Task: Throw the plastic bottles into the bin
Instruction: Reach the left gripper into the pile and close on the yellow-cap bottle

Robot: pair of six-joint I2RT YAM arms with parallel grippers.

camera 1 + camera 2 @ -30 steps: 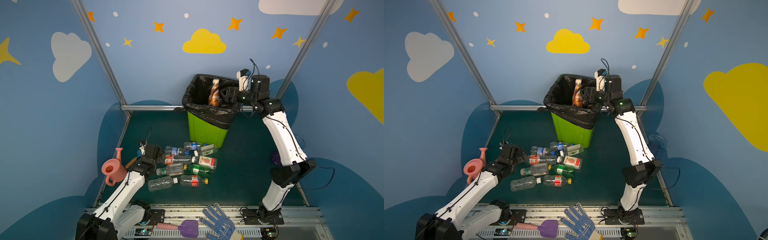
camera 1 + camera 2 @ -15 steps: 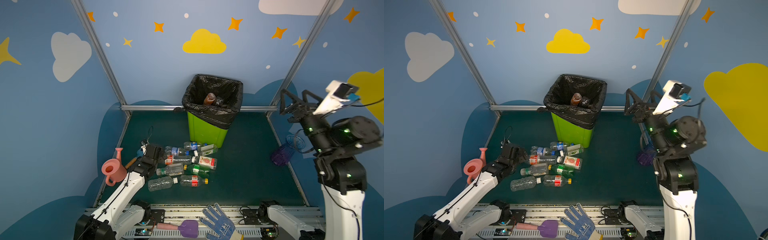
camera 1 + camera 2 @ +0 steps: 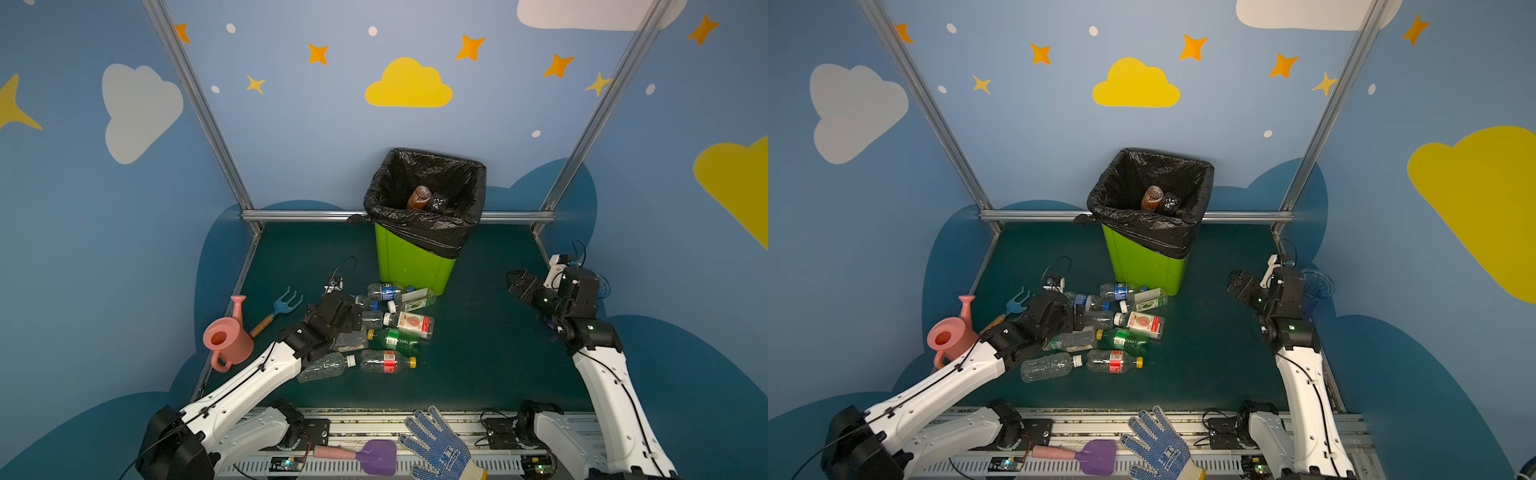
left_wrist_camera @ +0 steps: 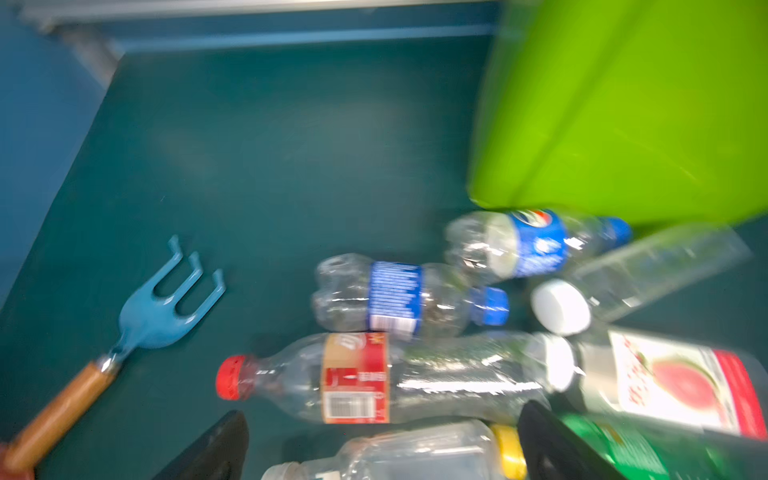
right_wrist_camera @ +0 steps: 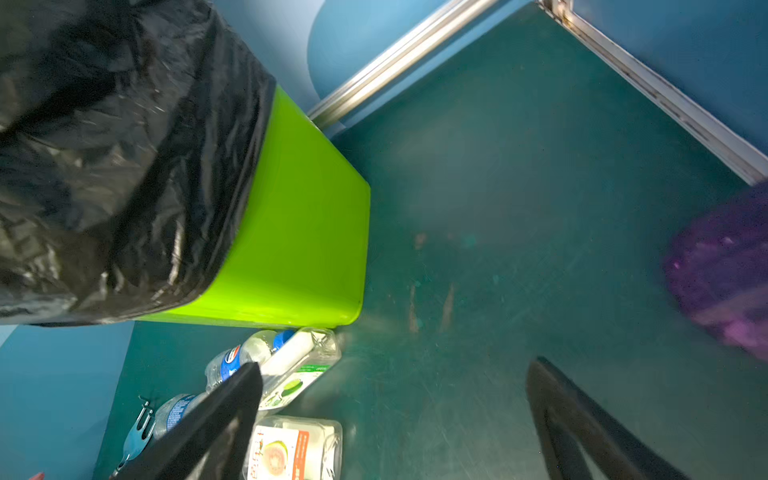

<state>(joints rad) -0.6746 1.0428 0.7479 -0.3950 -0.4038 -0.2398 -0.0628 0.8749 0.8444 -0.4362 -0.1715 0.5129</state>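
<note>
Lime-green rectangular plastic bin (image 3: pixel 411 266), lined with a crinkly black bag (image 3: pixel 432 237) folded over its rim, stands mid-frame before the back rail (image 3: pixel 299 215) in both top views; a brown bottle (image 3: pixel 417 197) lies inside. Clear, green and labelled plastic bottles (image 3: pixel 395 338) lie clustered on the dark teal tabletop (image 3: pixel 478 353) just below the bin. The left gripper (image 3: pixel 353 319) hangs over the cluster's left edge, jaws spread wide, a clear pale-capped bottle (image 4: pixel 415 453) lying between them. The right gripper (image 3: pixel 517 282), at right frame, gapes wide and empty above bare mat. Open floor stretches right of the cluster. A pink watering can (image 3: pixel 226 340) and blue garden fork (image 3: pixel 289 301) sit near the left rail (image 3: pixel 245 266). Cloud-painted blue walls (image 3: pixel 291 145) enclose it.
</note>
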